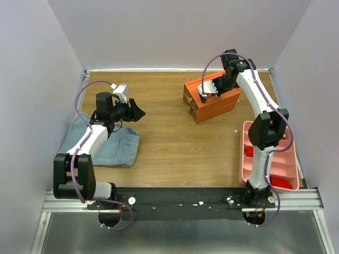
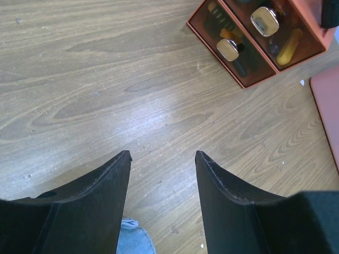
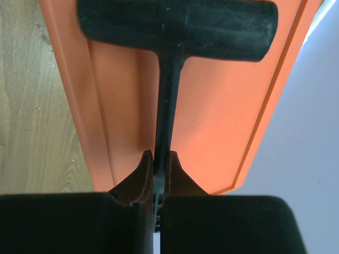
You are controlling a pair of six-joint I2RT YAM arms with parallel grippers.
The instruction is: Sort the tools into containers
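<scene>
The right tool (image 3: 159,159) is pinched shut on the thin neck of the black hammer (image 3: 175,21). The hammer's fat head sticks out at 12 o'clock in the wrist view, right above the flat top of the orange cabinet (image 1: 212,103). On the surface (image 1: 169,143) the cabinet sits at about 1 o'clock. Its drawers (image 2: 254,47) look pushed in, and a yellow-handled tool (image 2: 291,46) shows through one clear front.

The left tool (image 2: 163,156) is spread wide with nothing in it. It hangs over bare wood at about 9 o'clock, beside the blue cloth (image 1: 114,143).

Here is what could go wrong. The grip is only on the skinny neck and the heavy head is far from it, so the hammer could tip or slip. If the right tool lets go here, I think the hammer would land on the cabinet's top, not in a drawer. It could then slide off the edge toward the wall at 3 o'clock. With no drawer pulled out, the hammer can't go into the cabinet.
</scene>
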